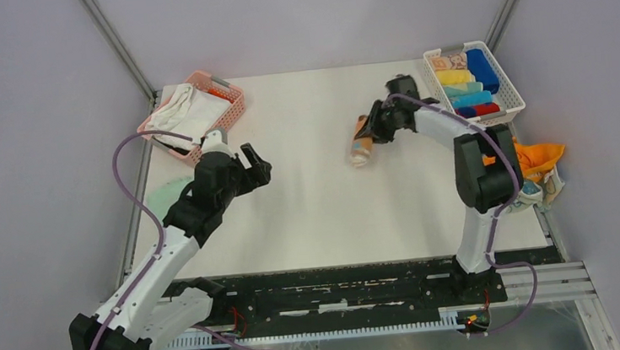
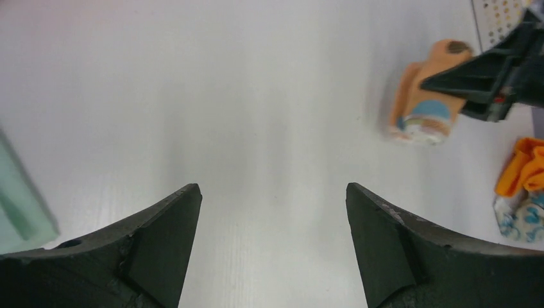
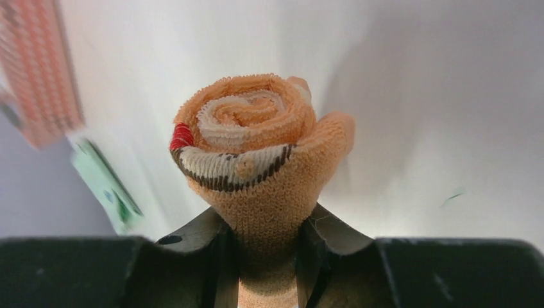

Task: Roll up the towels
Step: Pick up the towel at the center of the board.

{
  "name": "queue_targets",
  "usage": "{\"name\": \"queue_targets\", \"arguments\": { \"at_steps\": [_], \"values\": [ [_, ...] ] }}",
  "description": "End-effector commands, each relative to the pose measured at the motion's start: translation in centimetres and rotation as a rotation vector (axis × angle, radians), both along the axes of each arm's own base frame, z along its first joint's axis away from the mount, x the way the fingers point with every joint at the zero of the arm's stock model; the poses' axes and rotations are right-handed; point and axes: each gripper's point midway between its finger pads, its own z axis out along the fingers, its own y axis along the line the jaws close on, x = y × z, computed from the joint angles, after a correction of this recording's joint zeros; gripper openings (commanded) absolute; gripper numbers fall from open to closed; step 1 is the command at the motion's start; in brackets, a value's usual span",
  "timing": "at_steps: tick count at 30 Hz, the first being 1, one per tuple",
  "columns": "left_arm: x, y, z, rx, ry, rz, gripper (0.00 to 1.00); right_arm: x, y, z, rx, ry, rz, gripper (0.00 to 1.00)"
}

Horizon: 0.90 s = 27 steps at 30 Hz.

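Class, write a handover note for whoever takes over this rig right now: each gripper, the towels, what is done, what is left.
Left gripper: open, empty, above the table.
Right gripper: shut on the rolled peach towel, left of the white basket.
Done: peach towel rolled; other rolls lie in the basket.
Left: probably basket the peach roll; roll the orange towel and teal-print towel at the right edge, mint towel at the left.

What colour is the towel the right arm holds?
The rolled towel is peach, patterned white, brown, red; best in right wrist view.

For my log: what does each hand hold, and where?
The right hand grips the rolled peach towel across its sides; the left hand, open, holds nothing.
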Motion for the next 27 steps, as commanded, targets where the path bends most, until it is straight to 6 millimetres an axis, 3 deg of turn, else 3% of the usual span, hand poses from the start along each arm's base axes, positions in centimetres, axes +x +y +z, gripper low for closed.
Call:
{"name": "queue_targets", "arguments": {
  "at_steps": [1, 4, 7, 10, 13, 19, 27],
  "values": [
    [1.6, 4.3, 2.5, 0.226, -0.088, 0.078, 0.90, 8.3, -7.6, 10.1, 0.125, -0.251, -0.177, 0.07],
    [2.9, 5.9, 3.3, 0.285, -0.114, 0.117, 0.91, 12.7, -14.3, 13.3, 0.185, -0.337, -0.335, 0.07],
    [3.9, 7.1, 3.6, 0.318, -0.128, 0.150, 0.91, 16.4, -19.8, 15.2, 0.230, -0.408, -0.470, 0.06],
    [4.5, 7.8, 2.9, 0.321, -0.112, 0.167, 0.91, 20.0, -24.2, 16.8, 0.266, -0.480, -0.569, 0.05],
    [4.5, 8.1, 1.8, 0.327, -0.088, 0.176, 0.91, 22.7, -27.4, 16.9, 0.288, -0.522, -0.654, 0.05],
    [5.1, 8.1, 0.1, 0.329, -0.045, 0.169, 0.91, 25.9, -32.6, 14.1, 0.269, -0.566, -0.839, 0.05],
    [5.4, 8.1, -1.2, 0.323, -0.010, 0.164, 0.91, 26.6, -37.7, 10.1, 0.189, -0.570, -1.010, 0.05]
  ]
}}
